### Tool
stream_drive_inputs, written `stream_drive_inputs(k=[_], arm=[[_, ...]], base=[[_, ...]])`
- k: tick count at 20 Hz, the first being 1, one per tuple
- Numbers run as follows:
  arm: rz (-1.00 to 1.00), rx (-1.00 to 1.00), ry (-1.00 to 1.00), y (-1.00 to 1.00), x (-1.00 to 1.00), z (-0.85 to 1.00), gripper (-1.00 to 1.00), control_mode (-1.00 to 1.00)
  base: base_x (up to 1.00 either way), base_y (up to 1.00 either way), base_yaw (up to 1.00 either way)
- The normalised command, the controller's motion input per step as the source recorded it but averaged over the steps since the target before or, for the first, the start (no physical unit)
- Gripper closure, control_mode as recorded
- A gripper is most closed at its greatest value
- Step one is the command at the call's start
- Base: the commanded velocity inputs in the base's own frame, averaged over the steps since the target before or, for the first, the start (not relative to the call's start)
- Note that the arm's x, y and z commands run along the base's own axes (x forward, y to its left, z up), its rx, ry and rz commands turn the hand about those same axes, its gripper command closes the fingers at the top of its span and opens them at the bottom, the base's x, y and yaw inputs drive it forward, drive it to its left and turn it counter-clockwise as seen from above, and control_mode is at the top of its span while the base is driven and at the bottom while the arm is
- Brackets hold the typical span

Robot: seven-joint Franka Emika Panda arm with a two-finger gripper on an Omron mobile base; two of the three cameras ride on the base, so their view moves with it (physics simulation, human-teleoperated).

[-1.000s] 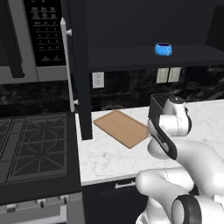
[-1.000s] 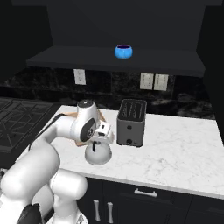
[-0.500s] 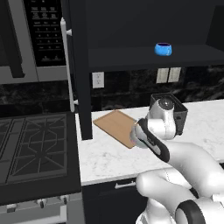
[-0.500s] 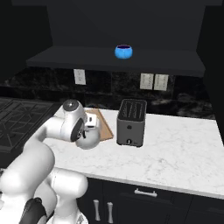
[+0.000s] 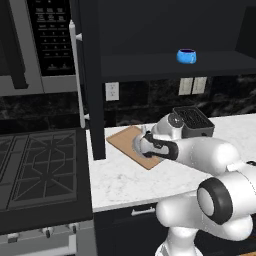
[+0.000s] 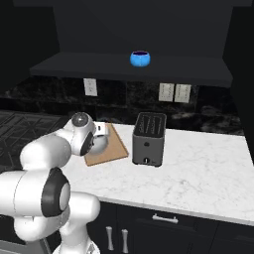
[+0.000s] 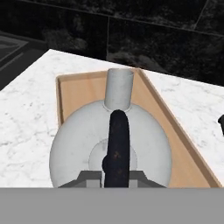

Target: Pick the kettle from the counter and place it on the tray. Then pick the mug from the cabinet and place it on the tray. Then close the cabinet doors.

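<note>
Hand view: one kettle, one tray, one counter.

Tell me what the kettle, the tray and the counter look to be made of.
Kettle: matte silver-grey body, probably metal, with a dark handle that could be plastic. Tray: light-brown wood by its colour, with a raised rim. Counter: white marble look, faint grey veining, smooth; stone or laminate is open, as everything is rendered.

You saw kettle from above, dark handle central, spout pointing away, over tray on marble counter.
</note>
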Motion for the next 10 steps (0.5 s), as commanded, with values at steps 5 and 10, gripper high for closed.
stream_drive_inputs(k=[5,10], arm=[[0.03,0.0,-0.01,0.26,0.8,0.0,1.0,-1.0],[0.0,-0.04,0.0,0.15,0.61,-0.12,1.0,-1.0]], base=[[0.0,0.0,0.0],[0.0,0.0,0.0]])
